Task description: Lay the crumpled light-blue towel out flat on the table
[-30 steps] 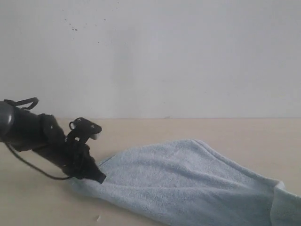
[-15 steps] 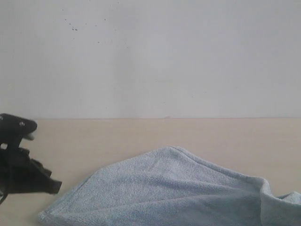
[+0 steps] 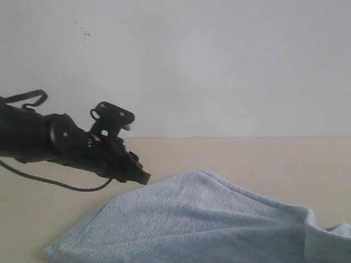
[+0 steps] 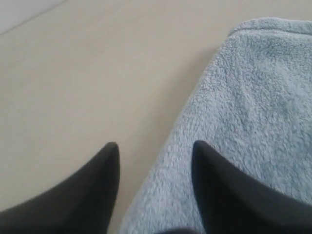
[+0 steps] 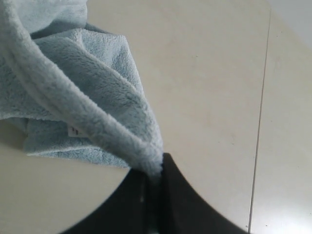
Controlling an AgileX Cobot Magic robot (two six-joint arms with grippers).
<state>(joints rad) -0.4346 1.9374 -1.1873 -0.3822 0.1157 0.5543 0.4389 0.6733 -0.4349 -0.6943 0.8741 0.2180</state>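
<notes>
Soft, even, diffuse light throughout; no glare. Exterior view hazy, low contrast, slightly grainy. Right wrist view: faint shadow beneath towel (image 5: 87, 73) edge on worktop (image 5: 204, 73). Left pincer (image 4: 155, 146) fingers near lens: dark, featureless, soft-edged.

The towel (image 3: 203, 219) is a pale light-blue fluffy terry thing, lying mostly spread out on the table (image 3: 247, 153) but not properly flat. Its left corner sits down on the wood and the middle humps up a bit. The right end is bunched and drawn up into a folded ridge, with a white label (image 5: 73, 130) peeking out underneath. The table's plain pale beige, smooth and matte.
</notes>
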